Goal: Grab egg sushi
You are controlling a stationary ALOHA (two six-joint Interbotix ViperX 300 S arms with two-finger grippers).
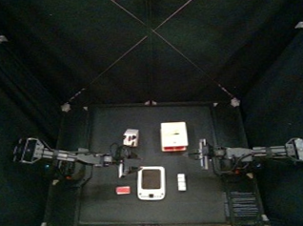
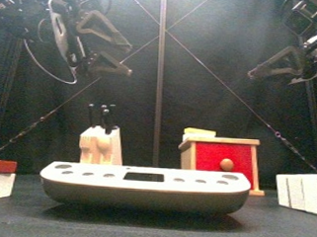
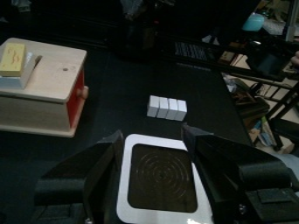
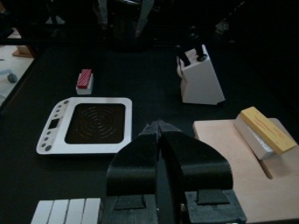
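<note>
The egg sushi [image 3: 12, 59] is a yellow slab on top of a white block. It lies on top of a wooden box with a red side [image 3: 47, 92]. It also shows in the right wrist view [image 4: 267, 129] and the front view [image 2: 197, 134]. My left gripper [image 3: 153, 136] is open and empty, raised above the white device [image 3: 163, 171], well short of the box. My right gripper [image 4: 162, 129] is shut and empty, raised beside the box [image 4: 222, 144], with the sushi off to one side of it. In the top view the left gripper [image 1: 123, 162] and right gripper [image 1: 199, 155] flank the device [image 1: 151, 182].
A cream knife block [image 1: 130, 138] stands left of the box [image 1: 174, 136]. A small white-and-red piece [image 1: 122, 190] lies at the front left. A row of white blocks [image 1: 181, 184] lies right of the device. Black curtains enclose the table.
</note>
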